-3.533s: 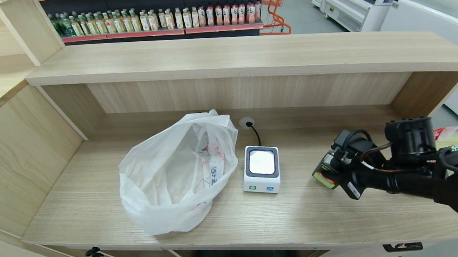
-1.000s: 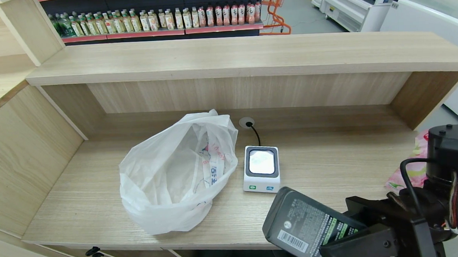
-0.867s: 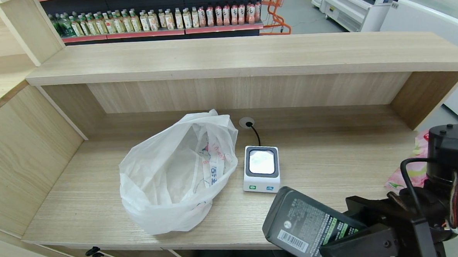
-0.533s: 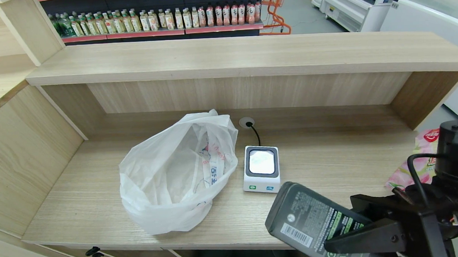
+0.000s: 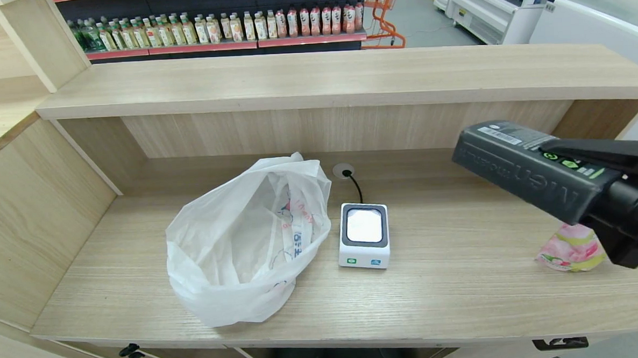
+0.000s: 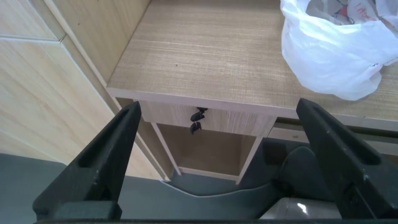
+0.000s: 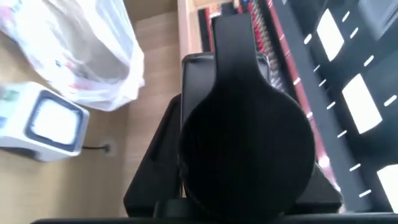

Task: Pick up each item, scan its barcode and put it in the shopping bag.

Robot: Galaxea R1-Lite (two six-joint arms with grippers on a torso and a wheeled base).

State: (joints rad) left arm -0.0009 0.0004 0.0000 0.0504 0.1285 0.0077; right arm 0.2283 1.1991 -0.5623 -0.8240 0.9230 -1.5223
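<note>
- right gripper (image 5: 583,181): fingers closed on the rear end of the dark pack (image 5: 512,160), which is in the air above the right side of the counter (image 5: 463,280), barcode (image 5: 503,134) facing up.
- left gripper (image 6: 214,168): fingers spread wide, empty.
- handling: the pack appears stiff and smooth, so probably slippery; grip the broad faces and leave the barcode clear for the scanner (image 5: 364,235).

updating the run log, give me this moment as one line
right gripper: shut on dark box, in air right of scanner | barcode: up | bag: open | left gripper: open
</note>
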